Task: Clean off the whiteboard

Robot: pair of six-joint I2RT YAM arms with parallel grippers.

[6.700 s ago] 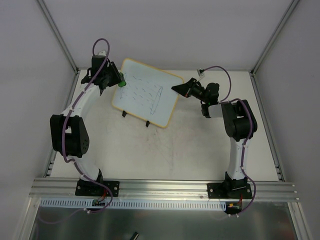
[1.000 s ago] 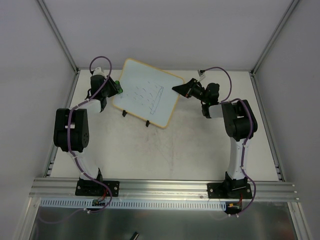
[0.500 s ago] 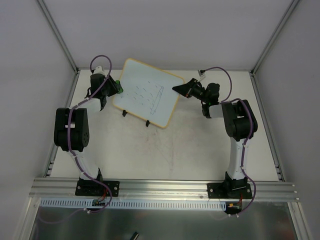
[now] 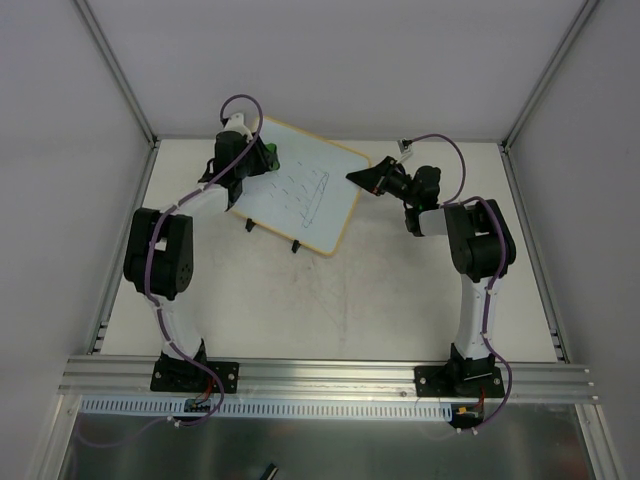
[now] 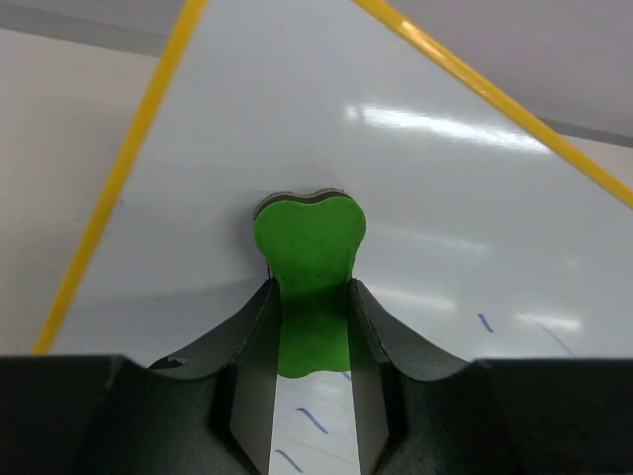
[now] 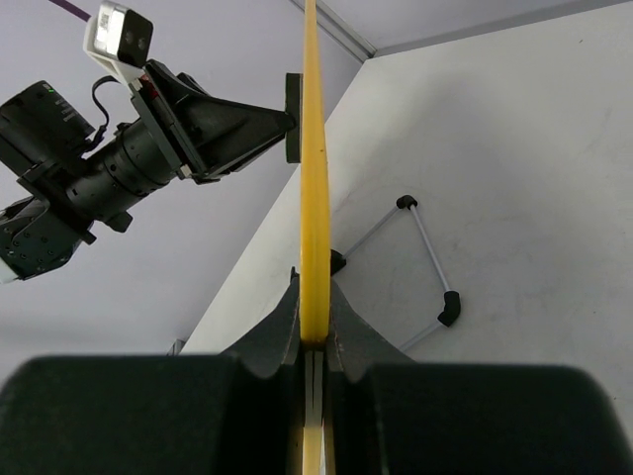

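Observation:
The whiteboard [image 4: 300, 190] stands tilted on its two black feet at the back of the table, white with a yellow rim and faint dark pen marks. My left gripper [image 4: 262, 160] is shut on the green eraser [image 5: 309, 287], pressed against the board's upper left area; blue pen marks [image 5: 315, 421] show just below it. My right gripper [image 4: 356, 177] is shut on the board's right edge; in the right wrist view the yellow rim [image 6: 315, 178] runs edge-on between its jaws.
The board's wire stand with black feet [image 6: 447, 307] rests on the white table [image 4: 330, 290]. Grey walls and metal frame posts [image 4: 120, 70] enclose the back and sides. An aluminium rail [image 4: 320, 375] runs along the near edge by the arm bases.
My left gripper has moved right and up with the green eraser, from the board's left edge onto its upper left face. The right gripper and the board have stayed put.

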